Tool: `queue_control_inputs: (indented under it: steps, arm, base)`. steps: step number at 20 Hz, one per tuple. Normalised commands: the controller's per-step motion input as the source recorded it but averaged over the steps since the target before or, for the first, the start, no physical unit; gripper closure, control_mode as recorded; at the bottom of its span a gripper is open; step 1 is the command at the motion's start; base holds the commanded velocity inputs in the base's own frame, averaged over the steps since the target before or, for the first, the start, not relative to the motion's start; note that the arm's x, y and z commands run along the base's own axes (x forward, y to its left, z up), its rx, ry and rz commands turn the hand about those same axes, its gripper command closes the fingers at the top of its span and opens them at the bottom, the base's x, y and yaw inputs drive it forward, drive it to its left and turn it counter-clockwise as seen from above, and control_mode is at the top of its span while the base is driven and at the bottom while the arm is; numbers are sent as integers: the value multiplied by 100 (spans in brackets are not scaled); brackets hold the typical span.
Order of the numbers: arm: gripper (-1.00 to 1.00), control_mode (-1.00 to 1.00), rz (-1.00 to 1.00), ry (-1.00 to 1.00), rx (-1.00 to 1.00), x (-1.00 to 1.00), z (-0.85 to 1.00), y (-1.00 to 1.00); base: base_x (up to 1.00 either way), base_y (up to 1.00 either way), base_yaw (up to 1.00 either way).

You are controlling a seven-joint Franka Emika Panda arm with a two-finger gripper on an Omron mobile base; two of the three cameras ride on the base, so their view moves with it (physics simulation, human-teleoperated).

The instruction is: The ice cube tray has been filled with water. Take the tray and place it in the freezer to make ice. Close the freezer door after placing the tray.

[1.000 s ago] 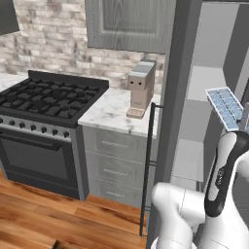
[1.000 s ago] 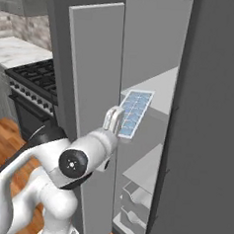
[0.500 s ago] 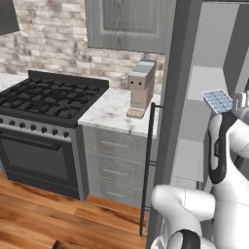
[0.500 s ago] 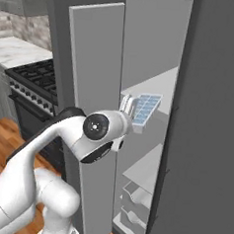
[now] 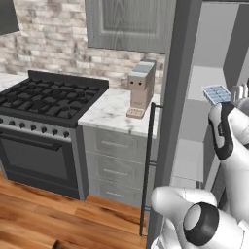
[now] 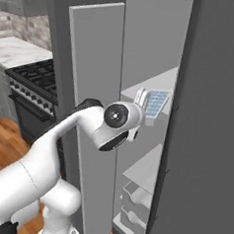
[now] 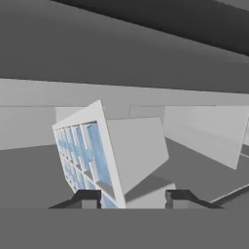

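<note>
one ice cube tray (image 7: 92,155) of water (image 7: 95,146), pinched in gripper (image 7: 132,199), at freezer (image 6: 158,57) opening.

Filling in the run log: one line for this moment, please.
phase: placing | claw: shut on tray | tray: at freezer opening, in front of shelf, not set down | door: open

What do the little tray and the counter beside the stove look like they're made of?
The tray looks like matte white plastic: thin, even walls around pale blue, smooth water cells. The counter looks like polished marble or a lookalike: white with faint grey veins. Both are rendered, so this is a guess from looks.
</note>
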Motion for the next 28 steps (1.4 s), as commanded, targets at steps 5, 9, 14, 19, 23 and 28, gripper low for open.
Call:
queue_control_inputs:
  steps: [5,9,14,19,23,28]
  arm:
    - [100,-100,2,1,5,70,0,-20]
    - [100,-100,6,7,11,80,0,-18]
    - [100,-100,9,13,9,76,0,-17]
    - [100,-100,3,14,4,62,0,-16]
    - [100,-100,0,2,0,53,-5,-11]
    - [100,-100,0,0,0,51,-24,-3]
  base:
    - [0,0,0]
    - [0,0,0]
    - [0,0,0]
    - [0,0,0]
    - [0,0,0]
    - [0,0,0]
